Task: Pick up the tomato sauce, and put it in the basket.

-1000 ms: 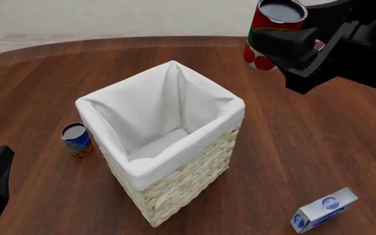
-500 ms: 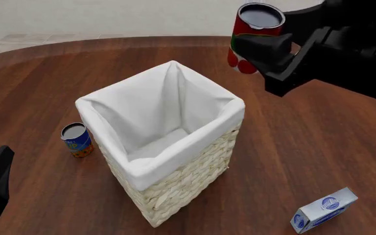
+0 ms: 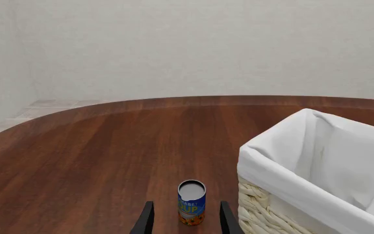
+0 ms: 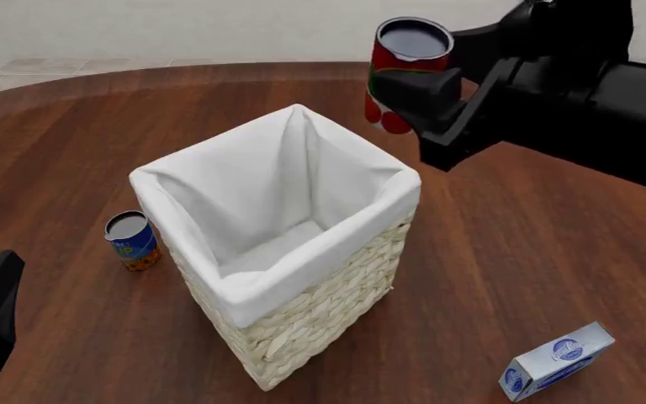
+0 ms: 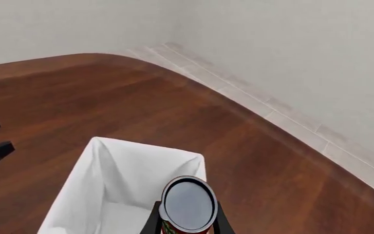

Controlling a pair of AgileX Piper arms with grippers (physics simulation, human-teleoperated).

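Tomato sauce (image 4: 402,76) — gripped upright by the right tool (image 4: 430,84) above the basket (image 4: 300,320) — left tool (image 3: 183,222) spread.

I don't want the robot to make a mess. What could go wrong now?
The right claw holds the tomato sauce high in the air, near the basket but seemingly not over its opening yet. If it lets go now, the can might hit the rim or land on the table. Dropped from this height, it could also bounce or tip the basket. The blue-and-orange can standing beside the basket could get knocked over too.
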